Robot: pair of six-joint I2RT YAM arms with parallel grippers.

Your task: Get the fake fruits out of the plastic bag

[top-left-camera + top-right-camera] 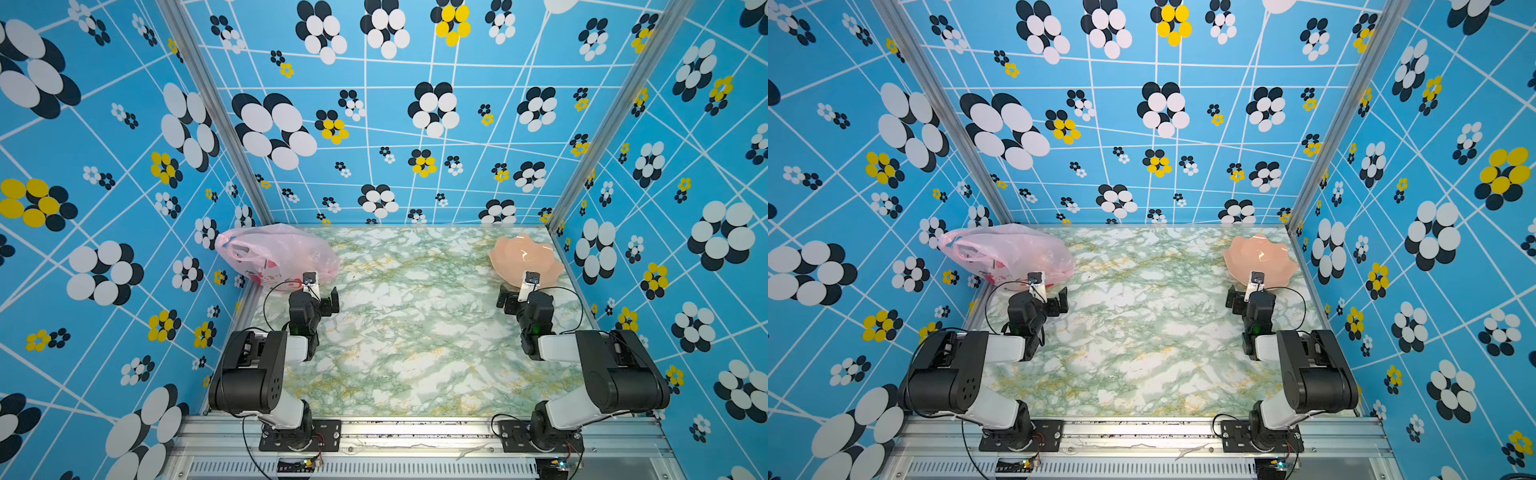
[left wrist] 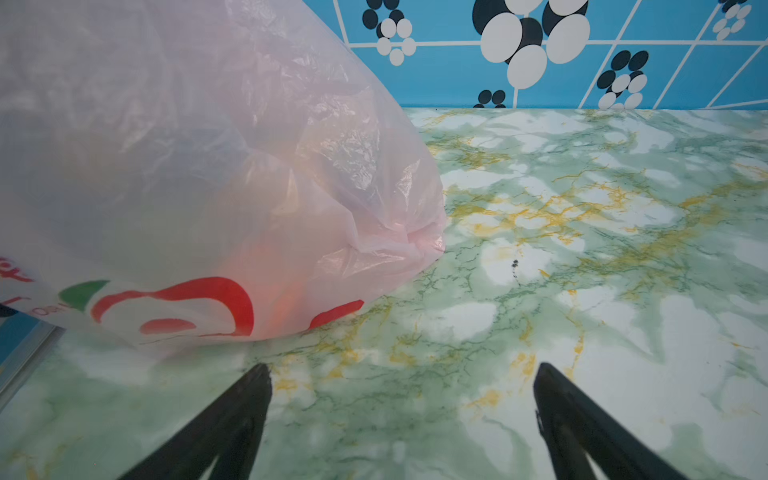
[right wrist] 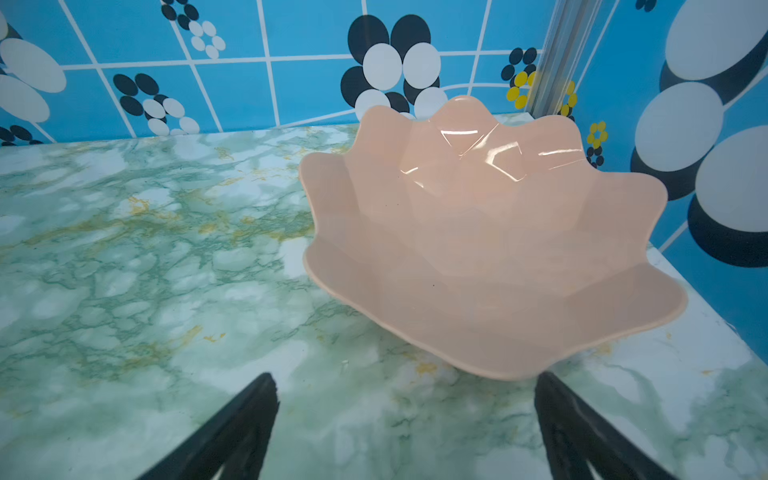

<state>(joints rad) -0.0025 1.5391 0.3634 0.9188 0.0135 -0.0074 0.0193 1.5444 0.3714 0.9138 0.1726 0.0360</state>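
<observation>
The pink translucent plastic bag [image 1: 274,253] [image 1: 1009,254] lies crumpled in the table's far left corner, its red printed marks facing the front. The fake fruits are hidden inside it; only a dim orange shape [image 2: 286,299] shows through the film in the left wrist view. My left gripper [image 1: 322,299] [image 2: 401,370] hovers low just in front of the bag [image 2: 187,187] at its right end, open and empty, not touching it. My right gripper [image 1: 515,297] [image 3: 405,378] is open and empty on the right side of the table.
A peach-pink wavy-edged dish [image 1: 525,257] [image 3: 478,249] sits empty in the far right corner, just beyond my right gripper. The green marble table [image 1: 415,332] is boxed in by blue flowered walls on three sides. An aluminium rail [image 1: 415,432] with both arm bases runs along the front.
</observation>
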